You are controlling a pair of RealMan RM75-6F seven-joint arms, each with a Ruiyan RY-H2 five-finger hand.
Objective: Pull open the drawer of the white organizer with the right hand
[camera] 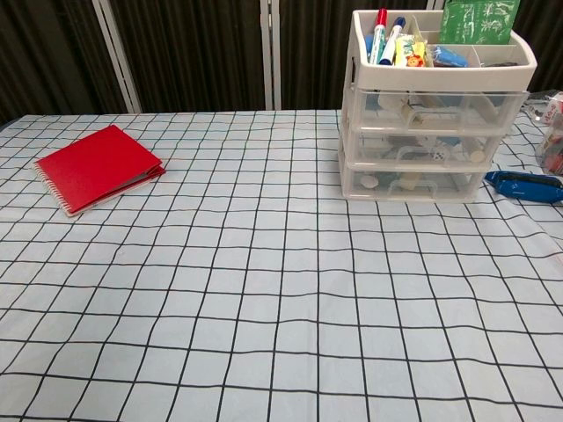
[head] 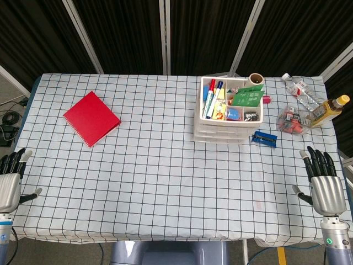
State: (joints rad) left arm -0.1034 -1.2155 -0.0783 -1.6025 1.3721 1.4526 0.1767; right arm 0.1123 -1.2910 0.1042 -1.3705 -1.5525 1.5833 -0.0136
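Checkered cloth covers the bench (head: 154, 182), with the white organizer (head: 229, 110) sitting far right-of-center, drawers all closed, a red notebook (head: 91, 118) way off left, and both the left robot hand (head: 11, 179) and right robot hand (head: 322, 185) raised at the near corners, fingers spread, holding nothing.

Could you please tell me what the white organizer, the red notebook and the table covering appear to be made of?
The white organizer looks like plastic: opaque white frame, translucent drawer fronts showing their contents.
The red notebook seems to have a smooth matte card or plastic cover, with a spiral binding along one edge.
The table covering looks like fabric, since its grid lines ripple over soft creases.
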